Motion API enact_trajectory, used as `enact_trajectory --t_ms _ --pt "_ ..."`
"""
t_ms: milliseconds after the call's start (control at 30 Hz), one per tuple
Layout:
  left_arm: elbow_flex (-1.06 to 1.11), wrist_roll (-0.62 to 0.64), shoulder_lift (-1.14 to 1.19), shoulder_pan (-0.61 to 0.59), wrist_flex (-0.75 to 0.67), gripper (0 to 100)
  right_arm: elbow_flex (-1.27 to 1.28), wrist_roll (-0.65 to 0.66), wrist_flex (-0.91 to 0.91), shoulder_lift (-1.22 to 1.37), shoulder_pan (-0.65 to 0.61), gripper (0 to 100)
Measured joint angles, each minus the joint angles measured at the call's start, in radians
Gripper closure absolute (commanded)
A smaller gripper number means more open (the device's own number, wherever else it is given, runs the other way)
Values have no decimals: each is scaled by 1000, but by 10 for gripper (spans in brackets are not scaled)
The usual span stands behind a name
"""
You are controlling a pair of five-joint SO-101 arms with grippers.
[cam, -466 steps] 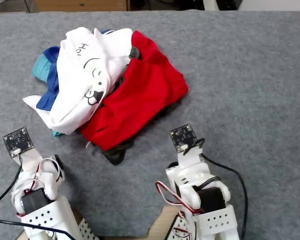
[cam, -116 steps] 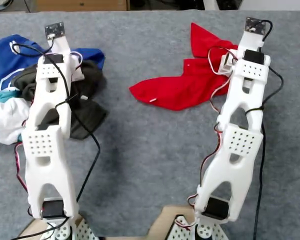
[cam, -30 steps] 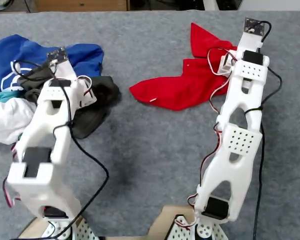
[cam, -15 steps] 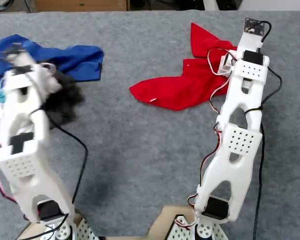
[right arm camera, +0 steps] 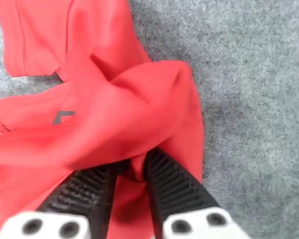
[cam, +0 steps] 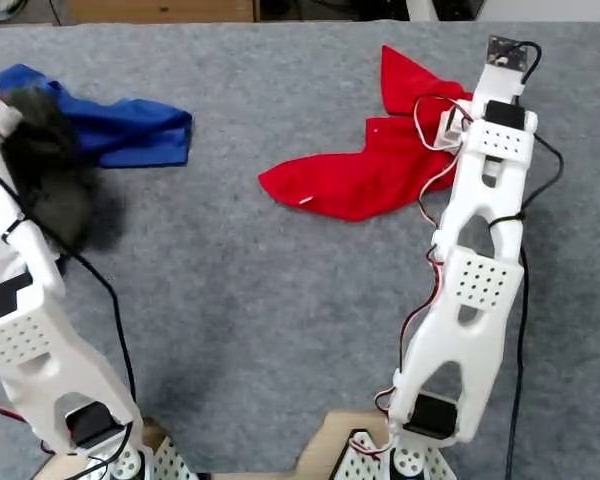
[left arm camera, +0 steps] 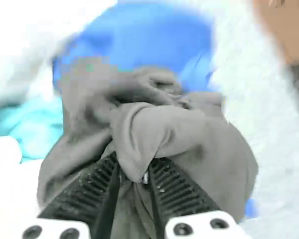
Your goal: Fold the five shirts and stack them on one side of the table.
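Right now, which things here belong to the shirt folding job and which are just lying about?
Job: crumpled red shirt in the right gripper; dark grey shirt in the left gripper; royal blue shirt; turquoise shirt; white shirt.
Lying about: grey felt table cover; wooden board by the arm bases.

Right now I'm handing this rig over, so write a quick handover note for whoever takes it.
Left tool: shut on grey shirt, held at the left edge of the table.
Right tool: shut on red shirt, which is crumpled at far right.
Blue shirt lies far left; teal shirt shows under the grey one.
Done: nothing folded or stacked.
To do: fold every shirt, stack them on one side.
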Motion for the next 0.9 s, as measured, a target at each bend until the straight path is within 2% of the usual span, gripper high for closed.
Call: enact_trajectory --t_ms 133,333,667,900 --pt "-178 44 0 2 66 974 0 0 0 0 -2 990" --pt "-296 52 0 55 189 812 0 0 0 0 -2 990" --pt "-655 43 -2 100 384 809 0 0 0 0 -2 990" --pt "-747 -86 -3 199 419 811 0 0 0 0 -12 990"
